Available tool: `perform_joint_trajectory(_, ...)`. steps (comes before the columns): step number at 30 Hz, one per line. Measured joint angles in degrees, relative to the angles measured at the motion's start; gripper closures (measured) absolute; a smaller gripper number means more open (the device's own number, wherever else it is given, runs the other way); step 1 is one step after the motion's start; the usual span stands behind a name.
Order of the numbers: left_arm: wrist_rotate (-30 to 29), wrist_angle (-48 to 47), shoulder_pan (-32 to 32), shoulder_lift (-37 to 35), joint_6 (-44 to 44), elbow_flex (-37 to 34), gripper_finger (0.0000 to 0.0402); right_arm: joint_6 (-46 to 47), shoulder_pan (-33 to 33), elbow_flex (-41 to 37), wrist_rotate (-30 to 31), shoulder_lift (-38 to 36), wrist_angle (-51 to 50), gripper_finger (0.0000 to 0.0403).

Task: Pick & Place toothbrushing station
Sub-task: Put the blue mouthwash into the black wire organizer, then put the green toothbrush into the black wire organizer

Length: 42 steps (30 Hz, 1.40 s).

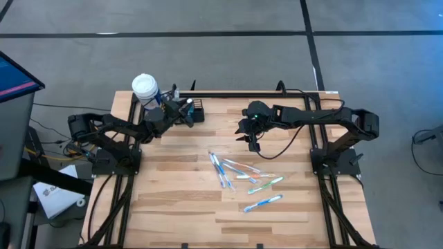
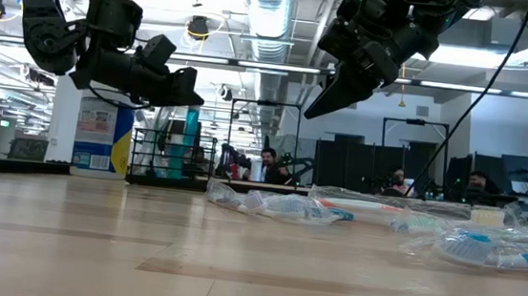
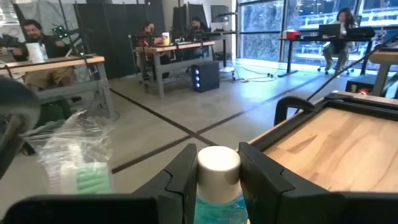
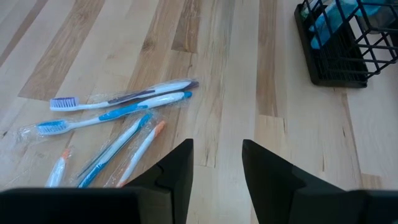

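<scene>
While the table carries several wrapped toothbrushes well apart from the black wire-mesh caddy, little appears done: a white-capped bottle is pinched over the caddy by the left gripper jaws; the right gripper jaws are spread, empty.

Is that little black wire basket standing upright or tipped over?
Upright: the small black wire-mesh caddy stands level on the wooden table, its open top upward in the right wrist view.

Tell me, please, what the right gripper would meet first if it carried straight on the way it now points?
Probably the bare wooden tabletop: the right gripper angles down at it, with the wrapped toothbrushes off to one side and the black wire caddy to the other.
</scene>
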Motion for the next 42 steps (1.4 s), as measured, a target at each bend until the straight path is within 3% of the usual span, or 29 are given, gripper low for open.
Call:
perform_joint_trajectory(23,0.2,-1.9,0.0,0.0,-2.6,0.0,0.0315,0.0,0.0,0.0,0.0,0.0,0.0,0.0275)
perform_joint_trajectory(33,0.1,-2.1,0.0,0.0,-3.0,0.1,0.0284,0.0,0.0,0.0,0.0,0.0,0.0,0.0275)
perform_joint_trajectory(42,0.1,-2.1,0.0,0.0,-3.0,0.1,0.0295,0.0,0.0,0.0,0.0,0.0,0.0,0.0275)
